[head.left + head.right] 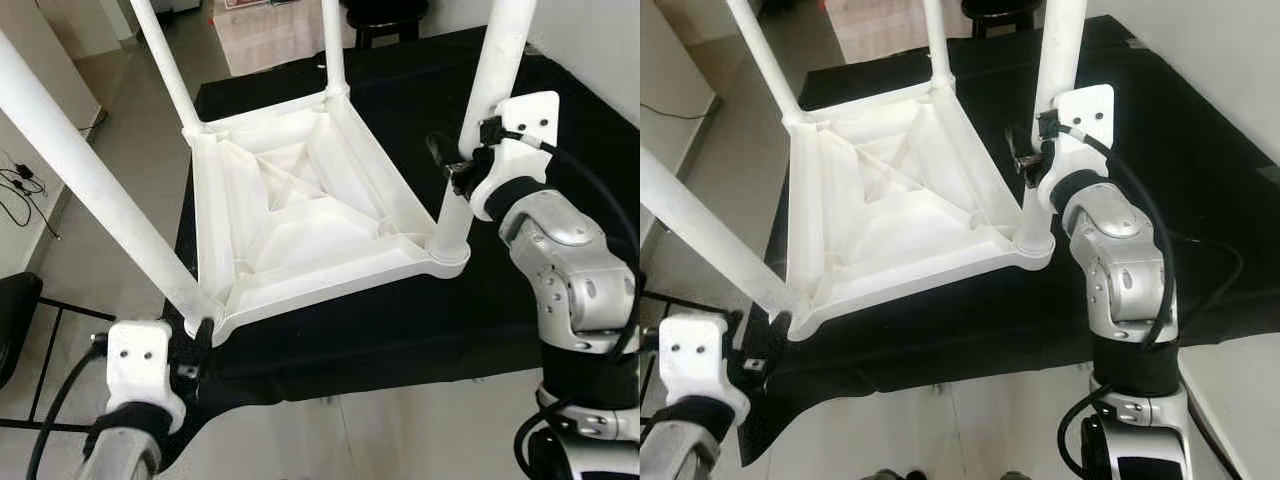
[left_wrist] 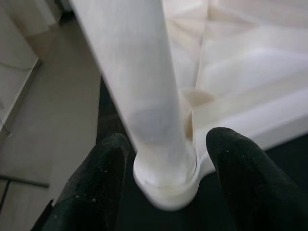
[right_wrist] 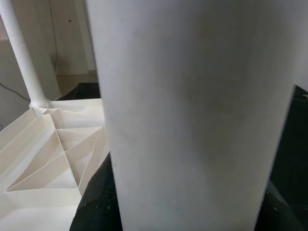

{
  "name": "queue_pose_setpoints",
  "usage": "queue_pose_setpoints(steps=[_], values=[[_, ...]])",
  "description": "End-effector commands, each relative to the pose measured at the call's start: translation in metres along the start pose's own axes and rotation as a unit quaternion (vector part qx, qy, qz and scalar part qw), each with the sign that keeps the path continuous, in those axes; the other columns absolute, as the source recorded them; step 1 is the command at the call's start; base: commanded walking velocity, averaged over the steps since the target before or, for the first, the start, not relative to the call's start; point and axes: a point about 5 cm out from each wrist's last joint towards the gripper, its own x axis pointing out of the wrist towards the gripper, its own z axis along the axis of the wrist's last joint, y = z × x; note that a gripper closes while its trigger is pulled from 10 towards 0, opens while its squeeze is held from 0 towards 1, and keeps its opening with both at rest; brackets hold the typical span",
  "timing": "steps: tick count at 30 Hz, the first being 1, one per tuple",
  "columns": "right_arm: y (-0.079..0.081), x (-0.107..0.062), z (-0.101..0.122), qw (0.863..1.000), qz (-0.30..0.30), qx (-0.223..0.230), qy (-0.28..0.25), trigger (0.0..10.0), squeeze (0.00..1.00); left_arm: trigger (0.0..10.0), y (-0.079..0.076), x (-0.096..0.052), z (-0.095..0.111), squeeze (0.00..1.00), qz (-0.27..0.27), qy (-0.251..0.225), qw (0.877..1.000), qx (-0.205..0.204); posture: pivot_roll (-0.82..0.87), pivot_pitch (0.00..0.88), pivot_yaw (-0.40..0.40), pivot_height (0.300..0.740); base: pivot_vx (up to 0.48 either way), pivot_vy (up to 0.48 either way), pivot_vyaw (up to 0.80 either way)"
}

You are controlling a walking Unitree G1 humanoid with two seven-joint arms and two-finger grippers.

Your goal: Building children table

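A white plastic children's table [image 1: 300,220] lies upside down in the middle of the frame, on a tabletop covered with a black cloth [image 1: 400,330]. Its ribbed underside faces up. Four white legs stick up from its corners.

The right tool [image 1: 452,170] is at the right of the frame, partway up the near right leg [image 1: 490,90]. Its black fingers [image 3: 96,207] sit on both sides of that leg, and the leg is very close to the wrist camera. The tool looks clamped on the leg, pressed against it on each side.

The left tool [image 2: 166,159] is at the lower left of the frame, at the bottom of the near left leg [image 1: 90,180], right where the leg goes into the corner socket [image 2: 166,183]. Its two black fingers [image 2: 96,187] are spread apart, one on each side of the leg. They are just beside the leg, and a thin gap shows, so it is not squeezing it.

The far left leg [image 1: 165,65] and the far right leg [image 1: 333,45] stand up at the top of the frame. A grey tiled floor [image 1: 120,150] shows at the left, with black cables [image 1: 20,190] lying near the wall.
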Motion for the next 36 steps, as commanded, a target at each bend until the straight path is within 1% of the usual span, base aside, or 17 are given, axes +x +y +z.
queue_pose_setpoints(steps=[1,3,5,9,10,11,13,19,20,21,22,24,29,31,32,33,36], values=[[0.010,0.003,-0.008,0.999,0.025,0.023,0.021,0.0,0.00,10.0,0.006,0.004,-0.005,0.00,-0.003,0.000,1.000,0.000,-0.04,0.183,0.097,0.740,0.000,0.000,0.00],[0.011,0.003,-0.007,0.999,0.026,0.026,0.019,0.0,0.00,10.0,0.007,0.013,-0.006,0.00,-0.017,-0.010,1.000,-0.009,-0.05,0.183,0.096,0.740,0.000,0.000,0.00],[0.011,0.003,-0.007,0.999,0.026,0.026,0.019,0.0,0.00,10.0,0.007,0.013,-0.006,0.00,-0.017,-0.010,1.000,-0.009,-0.05,0.183,0.096,0.740,0.000,0.000,0.00],[0.011,0.002,-0.006,0.999,0.029,0.028,0.018,0.0,0.00,10.0,0.014,0.020,-0.006,0.00,-0.015,-0.019,1.000,-0.012,-0.06,0.183,0.097,0.740,0.000,0.000,0.00],[0.011,0.002,-0.006,0.999,0.029,0.028,0.018,0.0,0.00,10.0,0.019,0.022,-0.006,0.00,-0.005,-0.023,1.000,-0.011,-0.06,0.184,0.099,0.740,0.000,0.000,0.00],[0.011,0.002,-0.006,0.999,0.029,0.028,0.018,0.0,0.00,10.0,0.019,0.022,-0.006,0.00,-0.005,-0.023,1.000,-0.011,-0.06,0.184,0.099,0.740,0.000,0.000,0.00],[0.011,0.001,-0.006,0.999,0.029,0.028,0.019,0.0,0.00,10.0,0.026,0.023,-0.007,0.00,0.013,-0.029,0.999,-0.013,-0.07,0.187,0.100,0.740,0.000,0.000,0.00],[0.011,0.000,-0.006,0.999,0.029,0.029,0.020,0.0,0.00,10.0,0.034,0.022,-0.012,0.00,0.041,-0.031,0.999,-0.014,-0.07,0.186,0.099,0.740,0.000,0.000,0.00],[0.011,0.000,-0.006,0.999,0.030,0.029,0.020,0.0,0.00,10.0,0.040,0.024,-0.016,0.00,0.055,-0.032,0.998,-0.022,-0.07,0.184,0.095,0.740,0.000,0.000,0.00],[0.012,0.001,-0.005,0.999,0.032,0.030,0.020,0.0,0.00,0.0,0.046,0.025,-0.020,0.00,0.067,-0.032,0.997,-0.028,-0.08,0.182,0.096,0.740,0.000,0.000,0.00],[0.012,0.001,-0.005,0.999,0.032,0.030,0.020,0.0,0.00,0.0,0.046,0.025,-0.020,0.00,0.067,-0.032,0.997,-0.028,-0.08,0.182,0.096,0.740,0.000,0.000,0.00],[0.012,0.001,-0.005,0.999,0.033,0.030,0.019,0.0,0.00,0.0,0.053,0.027,-0.025,0.00,0.078,-0.031,0.996,-0.033,-0.08,0.179,0.096,0.740,0.000,0.000,0.00],[0.012,0.001,-0.005,0.999,0.033,0.030,0.019,0.0,0.00,0.0,0.056,0.028,-0.026,0.00,0.083,-0.031,0.996,-0.033,-0.08,0.179,0.096,0.740,0.000,0.000,0.00],[0.012,0.001,-0.004,0.999,0.033,0.030,0.019,0.0,0.00,0.0,0.059,0.028,-0.027,0.00,0.087,-0.031,0.995,-0.034,-0.08,0.177,0.097,0.740,0.000,0.000,0.00],[0.012,0.001,-0.004,0.999,0.034,0.030,0.019,0.0,0.00,0.0,0.064,0.029,-0.026,0.00,0.097,-0.033,0.994,-0.034,-0.08,0.176,0.097,0.740,0.000,0.000,0.00],[0.012,0.001,-0.004,0.999,0.034,0.030,0.019,0.0,0.00,0.0,0.064,0.029,-0.026,0.00,0.097,-0.033,0.994,-0.034,-0.08,0.176,0.097,0.740,0.000,0.000,0.00],[0.012,0.000,-0.006,0.999,0.031,0.031,0.025,0.0,0.00,0.0,0.079,0.035,-0.011,0.00,0.118,-0.059,0.991,-0.016,-0.08,0.175,0.096,0.740,0.000,0.000,0.00]])
